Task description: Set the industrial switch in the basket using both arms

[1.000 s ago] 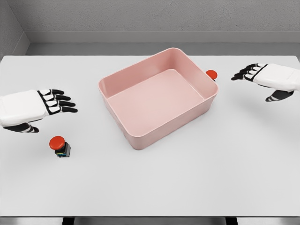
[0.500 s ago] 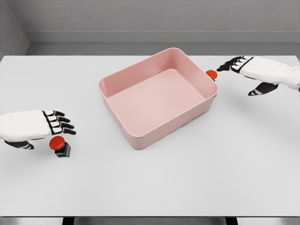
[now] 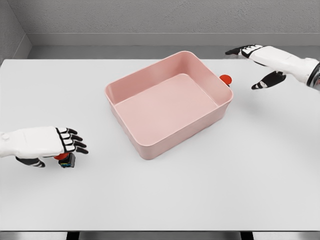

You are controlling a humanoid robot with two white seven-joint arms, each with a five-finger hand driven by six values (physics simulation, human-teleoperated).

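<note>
While partly hidden, the industrial switch [image 3: 65,159] sits beneath the left robot hand [image 3: 47,142].

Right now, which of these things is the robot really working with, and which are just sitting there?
Part of the job:
- pink plastic basket
- red-capped industrial switch under the left hand
- second red-capped switch behind the basket's right corner
- right hand, open

Just there:
- white table
- grey wall
</note>
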